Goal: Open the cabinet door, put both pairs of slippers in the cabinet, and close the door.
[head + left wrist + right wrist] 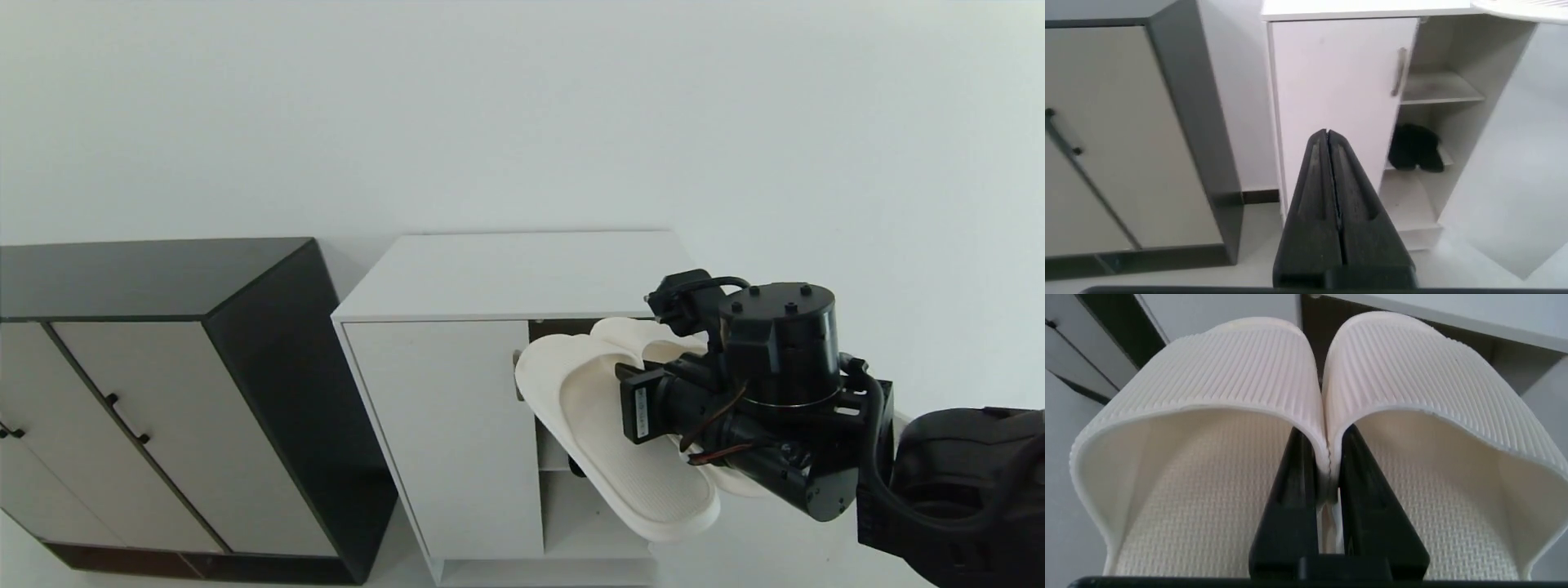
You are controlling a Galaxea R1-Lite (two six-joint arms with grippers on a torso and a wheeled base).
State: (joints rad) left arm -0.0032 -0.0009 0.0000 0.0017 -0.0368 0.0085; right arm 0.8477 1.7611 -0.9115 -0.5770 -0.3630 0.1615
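Right gripper (1327,469) clamps white slippers (645,482); left gripper (1327,139) closed. Open white cabinet (441,425) against wall (522,114), dark cabinet (269,384) at 9 o'clock.

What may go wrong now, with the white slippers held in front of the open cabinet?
1. The right gripper pinches only the touching inner edges of the white slippers, so one may slip out.
2. The pair hangs wide and tilted beside the closed door; it may catch that door's handle or a shelf edge.
3. The black slippers already lie inside and could be knocked.
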